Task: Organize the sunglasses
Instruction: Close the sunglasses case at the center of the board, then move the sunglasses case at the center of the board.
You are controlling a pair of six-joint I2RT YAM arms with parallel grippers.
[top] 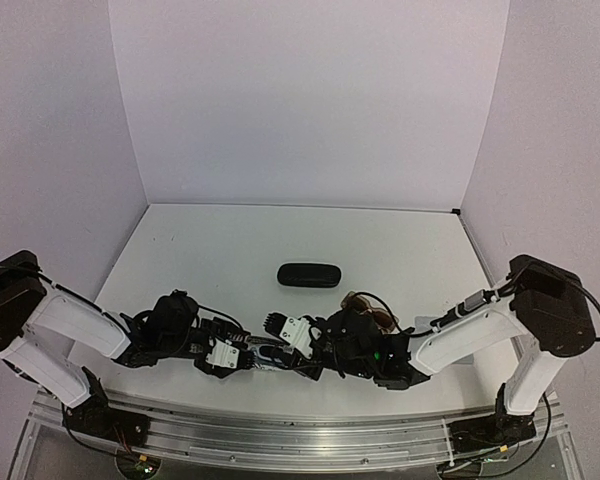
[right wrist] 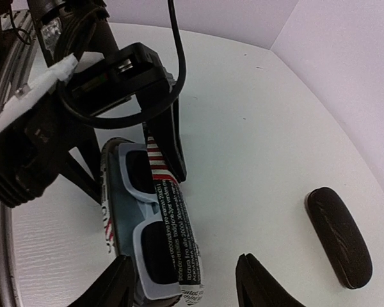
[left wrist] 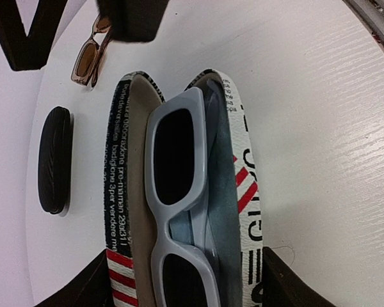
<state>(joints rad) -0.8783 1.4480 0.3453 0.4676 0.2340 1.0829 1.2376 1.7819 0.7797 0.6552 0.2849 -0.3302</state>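
White sunglasses (left wrist: 174, 214) in striped case (left wrist: 246, 192) by table (left wrist: 326, 109) edge | left claw (left wrist: 187, 284) straddles it, grip unclear | right claw (right wrist: 185, 268) spread

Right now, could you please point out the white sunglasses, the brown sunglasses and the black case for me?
white sunglasses (left wrist: 161, 224), left wrist view, on the frame's bridge
brown sunglasses (left wrist: 84, 62), left wrist view, on the nearer lens
black case (right wrist: 339, 238), right wrist view, middle of its lid

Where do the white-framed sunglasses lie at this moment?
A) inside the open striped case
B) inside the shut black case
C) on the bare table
A: the white-framed sunglasses rest between the open halves of the striped case; the black case lies shut, apart.
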